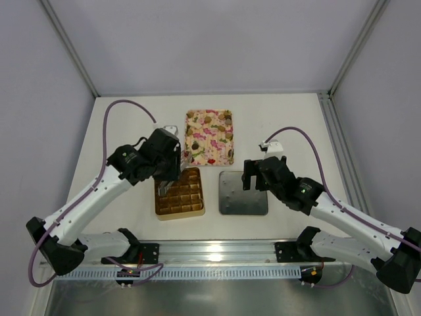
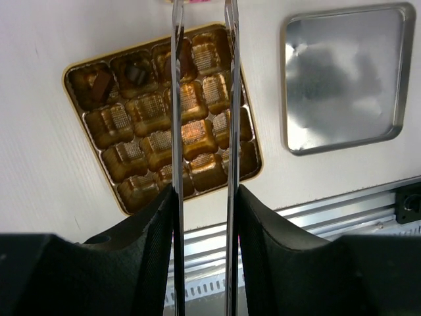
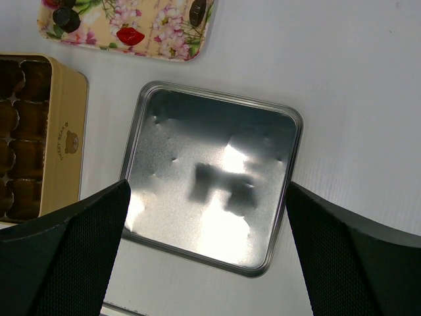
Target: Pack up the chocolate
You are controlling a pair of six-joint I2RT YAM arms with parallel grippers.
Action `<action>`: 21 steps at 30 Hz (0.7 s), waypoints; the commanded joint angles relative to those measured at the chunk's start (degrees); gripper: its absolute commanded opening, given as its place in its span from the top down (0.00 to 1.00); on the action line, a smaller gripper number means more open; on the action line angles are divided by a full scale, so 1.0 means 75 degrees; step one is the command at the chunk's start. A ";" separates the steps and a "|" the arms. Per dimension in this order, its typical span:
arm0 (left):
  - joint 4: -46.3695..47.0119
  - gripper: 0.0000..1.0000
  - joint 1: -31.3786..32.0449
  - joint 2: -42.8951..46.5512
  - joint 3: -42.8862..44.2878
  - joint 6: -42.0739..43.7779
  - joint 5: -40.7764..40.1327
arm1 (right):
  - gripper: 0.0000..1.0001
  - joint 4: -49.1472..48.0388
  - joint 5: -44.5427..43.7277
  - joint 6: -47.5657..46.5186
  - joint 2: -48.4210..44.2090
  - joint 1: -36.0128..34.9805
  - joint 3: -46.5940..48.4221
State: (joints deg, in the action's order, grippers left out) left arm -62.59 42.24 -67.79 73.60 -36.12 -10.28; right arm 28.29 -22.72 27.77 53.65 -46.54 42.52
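Note:
The square gold box (image 1: 179, 195) lies near the middle front. In the left wrist view the gold box (image 2: 161, 118) has mostly bare gold cells, with dark chocolate pieces (image 2: 100, 83) in two cells at its upper left. My left gripper (image 1: 167, 179) hovers over the box; in its wrist view this gripper (image 2: 203, 192) is shut on metal tweezers (image 2: 177, 99), whose blades stand apart with nothing between them. My right gripper (image 1: 252, 175) is wide open and empty, and in its wrist view it (image 3: 205, 204) is above the silver lid (image 3: 210, 197), which lies inside up.
The pink-floral tray (image 1: 209, 136) lies behind the box; the right wrist view shows the tray (image 3: 151, 29) holding dark pieces (image 3: 66, 18) and a red lips-shaped piece (image 3: 130, 34). The lid (image 1: 243, 192) lies right of the box. A metal rail (image 1: 217, 250) runs along the front edge.

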 commanded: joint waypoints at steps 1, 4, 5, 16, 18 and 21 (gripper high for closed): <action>0.0118 0.59 -0.0042 -0.0521 0.0777 0.0257 -0.0070 | 0.00 -0.0186 -0.0064 -0.0023 -0.0075 0.0018 0.0190; 0.0153 0.57 -0.0054 -0.1015 0.1340 0.0514 -0.0246 | 0.00 -0.0152 -0.0053 -0.0046 -0.0087 0.0019 0.0225; 0.0223 0.57 -0.0112 -0.1364 0.1470 0.0585 -0.0269 | 0.00 -0.0140 -0.0041 -0.0058 -0.0075 0.0030 0.0236; 0.0704 0.56 -0.0979 -0.3581 0.3029 0.1159 -0.0527 | 0.00 -0.0175 0.0146 -0.0163 -0.0075 0.0042 0.0272; 0.0903 0.56 -0.1177 -0.3920 0.3135 0.1241 -0.0492 | 0.00 -0.0198 0.0205 -0.0175 -0.0087 0.0054 0.0272; 0.1056 0.56 -0.1319 -0.4296 0.3416 0.1358 -0.0422 | 0.00 -0.0222 0.0229 -0.0199 -0.0075 0.0042 0.0260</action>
State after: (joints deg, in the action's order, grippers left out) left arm -58.04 33.39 -98.76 95.79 -27.99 -12.69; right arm 28.27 -21.30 27.07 53.63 -46.39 42.54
